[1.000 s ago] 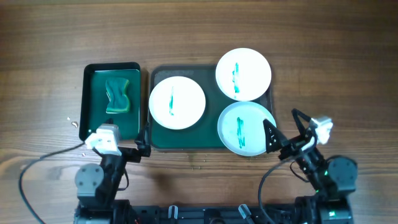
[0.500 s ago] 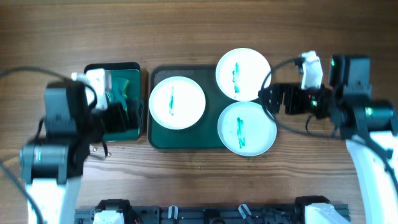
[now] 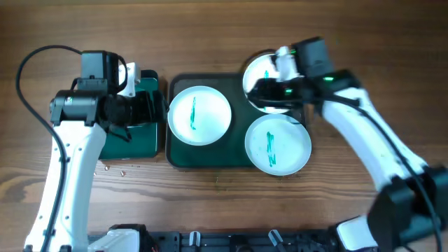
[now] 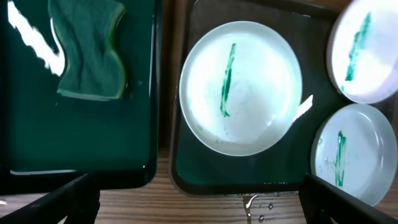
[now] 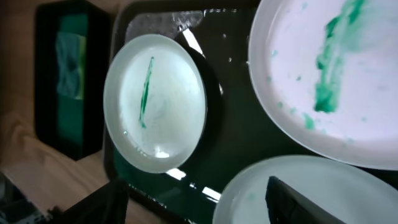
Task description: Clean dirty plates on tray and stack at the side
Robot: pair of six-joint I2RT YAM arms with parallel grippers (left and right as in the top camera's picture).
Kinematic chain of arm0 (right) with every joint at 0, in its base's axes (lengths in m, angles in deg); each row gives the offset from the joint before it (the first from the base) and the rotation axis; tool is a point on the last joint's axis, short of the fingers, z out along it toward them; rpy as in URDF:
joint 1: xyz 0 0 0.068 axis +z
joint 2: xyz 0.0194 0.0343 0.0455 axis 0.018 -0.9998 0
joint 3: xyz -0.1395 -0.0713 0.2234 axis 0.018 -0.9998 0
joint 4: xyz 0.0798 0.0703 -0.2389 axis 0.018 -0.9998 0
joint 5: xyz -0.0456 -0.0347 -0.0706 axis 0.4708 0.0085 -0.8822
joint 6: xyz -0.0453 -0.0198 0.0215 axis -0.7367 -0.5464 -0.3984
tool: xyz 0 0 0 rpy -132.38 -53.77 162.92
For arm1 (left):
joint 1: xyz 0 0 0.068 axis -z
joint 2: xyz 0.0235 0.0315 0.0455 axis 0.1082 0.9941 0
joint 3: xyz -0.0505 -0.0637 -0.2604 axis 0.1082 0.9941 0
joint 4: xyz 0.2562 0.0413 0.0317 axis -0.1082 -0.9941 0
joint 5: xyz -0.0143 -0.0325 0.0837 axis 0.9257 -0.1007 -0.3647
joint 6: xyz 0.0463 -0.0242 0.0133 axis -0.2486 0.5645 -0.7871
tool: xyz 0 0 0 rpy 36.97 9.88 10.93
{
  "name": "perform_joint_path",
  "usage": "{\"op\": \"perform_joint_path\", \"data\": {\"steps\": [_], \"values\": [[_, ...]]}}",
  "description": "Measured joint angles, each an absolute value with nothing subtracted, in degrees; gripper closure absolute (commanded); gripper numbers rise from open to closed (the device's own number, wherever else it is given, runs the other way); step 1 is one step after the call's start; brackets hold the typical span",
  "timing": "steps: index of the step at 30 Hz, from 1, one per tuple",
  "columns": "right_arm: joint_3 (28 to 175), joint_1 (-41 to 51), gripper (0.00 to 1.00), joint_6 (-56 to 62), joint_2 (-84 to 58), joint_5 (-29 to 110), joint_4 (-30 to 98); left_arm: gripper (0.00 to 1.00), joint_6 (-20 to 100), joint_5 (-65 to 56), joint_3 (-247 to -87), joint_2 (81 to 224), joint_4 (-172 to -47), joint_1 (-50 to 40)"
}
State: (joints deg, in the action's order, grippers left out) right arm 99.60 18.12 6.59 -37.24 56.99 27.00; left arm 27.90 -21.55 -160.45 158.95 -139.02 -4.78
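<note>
At the far left of the wooden table [image 3: 210, 28] we saw the small green tray [image 3: 129, 145] with the green sponge [image 4: 90, 50] lying in its upper part. The left gripper [image 3: 143, 108] hung over this tray's right side, its two fingers spread wide and holding nothing; the left wrist view showed them far apart at the bottom corners.

Just right of it lay the large dark green tray [image 3: 210, 155], wet in places. All three plates sat on it, each bearing a thin teal streak. The left plate [image 3: 199, 115] lay flat in the tray's left half. The upper right plate [image 3: 262, 70] reached over the tray's far rim, and the lower right plate [image 3: 278, 143], faintly bluish, overlapped the near right corner.

The right gripper [image 3: 262, 91] hovered over the upper right plate's near part. Its fingers were wide apart and gripped nothing. It did not touch the plate.
</note>
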Motion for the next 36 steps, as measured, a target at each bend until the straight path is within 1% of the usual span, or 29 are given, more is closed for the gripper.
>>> {"op": "perform_joint_path", "data": {"steps": [3, 5, 9, 13, 15, 17, 20, 25, 26, 28, 31, 33, 36], "values": [[99.6, 21.8, 0.39, 8.8, -43.4, 55.3, 30.7, 0.02, 30.6, -24.9, -160.4, 159.4, -139.0, -4.8], [99.6, 23.0, 0.44, 10.0, -46.7, 54.7, 33.1, 0.03, 32.1, -27.2, -160.4, 159.4, -139.1, -4.8], [99.6, 24.9, 0.52, 11.3, -52.2, 54.0, 36.1, 0.04, 33.3, -30.1, -160.4, 159.4, -139.1, -4.8], [99.7, 26.9, 0.65, 12.5, -55.6, 54.0, 38.9, 0.03, 33.5, -31.6, -160.4, 159.4, -139.1, -4.8], [99.7, 27.7, 0.67, 13.1, -56.2, 54.0, 39.5, 0.03, 33.7, -32.0, -160.4, 159.7, -139.1, -4.8], [99.7, 29.0, 0.73, 13.8, -57.0, 53.9, 40.4, 0.02, 33.8, -32.1, -160.4, 160.8, -139.1, -4.8], [99.7, 30.5, 0.77, 14.9, -57.8, 52.5, 40.4, 0.03, 34.2, -32.1, -160.4, 163.0, -139.4, -4.8], [99.7, 30.5, 0.77, 15.4, -57.9, 50.9, 40.7, 0.03, 34.7, -32.1, -160.4, 166.5, -139.5, -4.8], [99.7, 30.6, 0.8, 15.5, -57.9, 50.6, 40.8, 0.03, 34.8, -32.1, -160.4, 167.1, -139.7, -4.8], [99.8, 30.6, 0.92, 15.6, -57.9, 49.9, 40.9, 0.03, 34.9, -32.1, -160.4, 168.0, -139.7, -4.8], [99.8, 30.5, 0.96, 16.0, -57.9, 48.8, 40.8, 0.03, 35.2, -32.1, -160.4, 168.5, -139.7, -4.8], [99.8, 30.5, 0.96, 16.1, -57.9, 48.4, 40.9, 0.0, 35.9, -32.1, -160.4, 168.5, -139.7, -4.8], [99.8, 30.5, 0.96, 16.1, -57.9, 48.4, 40.9, 0.0, 36.1, -32.1, -160.4, 168.5, -139.7, -4.9]]}}
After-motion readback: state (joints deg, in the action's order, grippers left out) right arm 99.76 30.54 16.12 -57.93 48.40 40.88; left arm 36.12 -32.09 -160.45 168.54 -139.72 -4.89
